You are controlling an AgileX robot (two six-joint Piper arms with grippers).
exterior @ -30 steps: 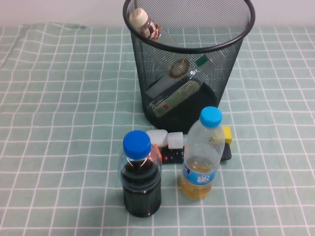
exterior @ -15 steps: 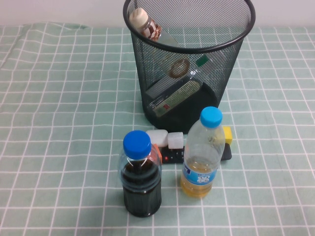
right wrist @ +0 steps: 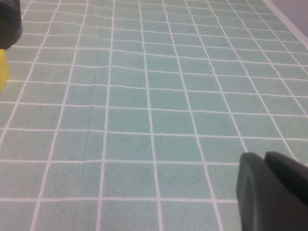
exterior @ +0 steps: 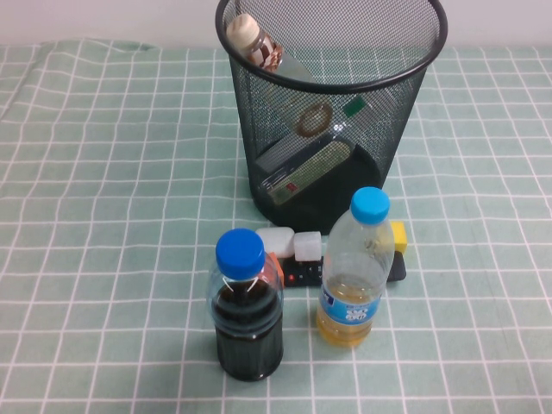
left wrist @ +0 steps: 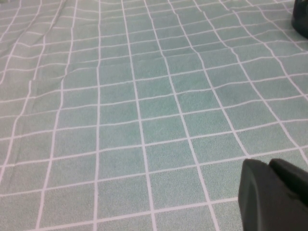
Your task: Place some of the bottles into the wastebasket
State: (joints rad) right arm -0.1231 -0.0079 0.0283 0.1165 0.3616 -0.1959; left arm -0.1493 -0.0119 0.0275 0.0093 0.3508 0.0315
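Left of the wastebasket (exterior: pixel 332 112) the checked cloth (exterior: pixel 103 216) lies bare to the edge; the left gripper (left wrist: pixel 274 192) hangs over it, shut and empty. Both blue-capped bottles stand in front of the basket. Only the wrist views show the grippers; the right gripper (right wrist: pixel 272 190) is closed on nothing over bare cloth.

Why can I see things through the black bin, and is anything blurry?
High view: the wastebasket is see-through mesh, so the things inside show through, evenly lit. Left wrist view: the shut left tool looks soft-edged close up. Right wrist view: the shut right tool does too.
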